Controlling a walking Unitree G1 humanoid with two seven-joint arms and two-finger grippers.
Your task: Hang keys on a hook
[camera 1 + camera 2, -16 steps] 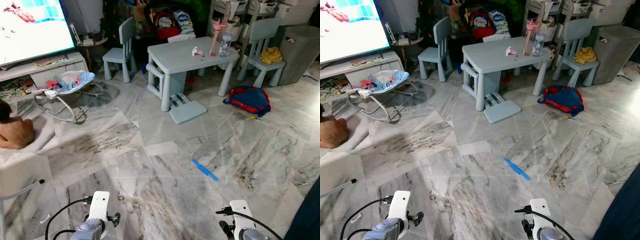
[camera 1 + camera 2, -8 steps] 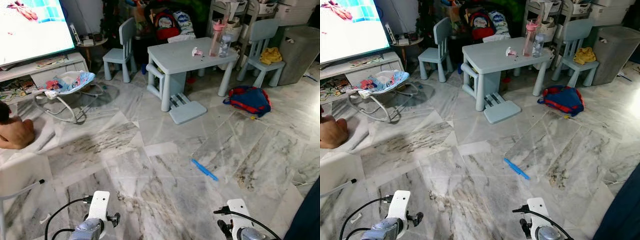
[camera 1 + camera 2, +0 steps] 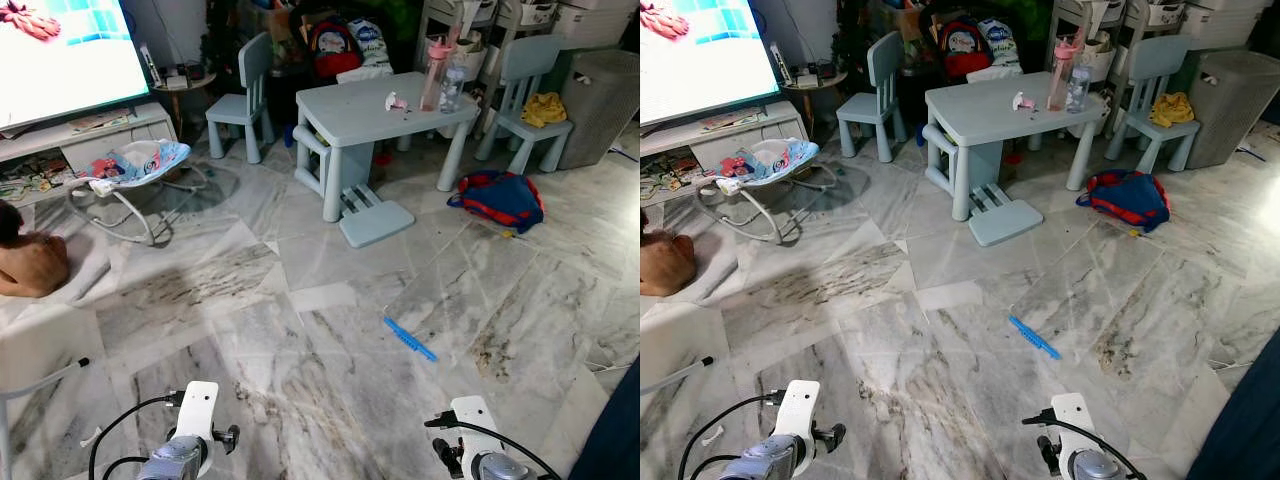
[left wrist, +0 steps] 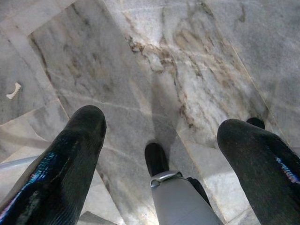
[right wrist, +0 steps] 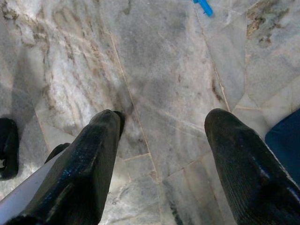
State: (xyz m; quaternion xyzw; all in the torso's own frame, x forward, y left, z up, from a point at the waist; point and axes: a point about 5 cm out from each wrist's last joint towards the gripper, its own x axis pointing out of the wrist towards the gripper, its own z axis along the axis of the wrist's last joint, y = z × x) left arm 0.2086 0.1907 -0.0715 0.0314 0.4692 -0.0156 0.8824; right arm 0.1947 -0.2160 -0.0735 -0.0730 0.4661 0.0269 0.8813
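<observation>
- Left tool (image 4: 159, 136) hanging low over the marble floor (image 3: 300, 330), fingers (image 4: 70, 154) spread wide apart, nothing between them.
- Right tool (image 5: 161, 140) likewise low over the floor, fingers (image 5: 89, 159) parted and bare.
- Wrists of both arms at the bottom edge of the head views: left wrist (image 3: 190, 440) at lower left, right wrist (image 3: 475, 450) at lower right.
- Blue stick-like item (image 3: 409, 339) flat on the floor, centre-right of the frame; one end of it (image 5: 203, 6) at the top edge of the right wrist view.
- Pale blue surface (image 3: 350, 112) at upper centre, carrying a pink bottle (image 3: 434, 75), a clear bottle (image 3: 452, 88) just beside it, and a small pink-and-white item (image 3: 395, 102).
- Pale blue step stool (image 3: 372, 220) on the floor just in front of that surface.
- Small chairs at upper centre-left (image 3: 242, 100) and upper right (image 3: 525, 90), the right one with a yellow cloth (image 3: 545, 108) on its seat.
- Red and blue backpack (image 3: 500, 198) lying on the floor at right.
- Baby bouncer (image 3: 135, 175) at left, below a lit screen (image 3: 60, 55) in the upper left corner.
- Person (image 3: 30, 260) sitting on the floor at the left edge.
- Grey bin (image 3: 598, 105) at upper right.
- Keys and hook: cannot tell where, not made out anywhere.
</observation>
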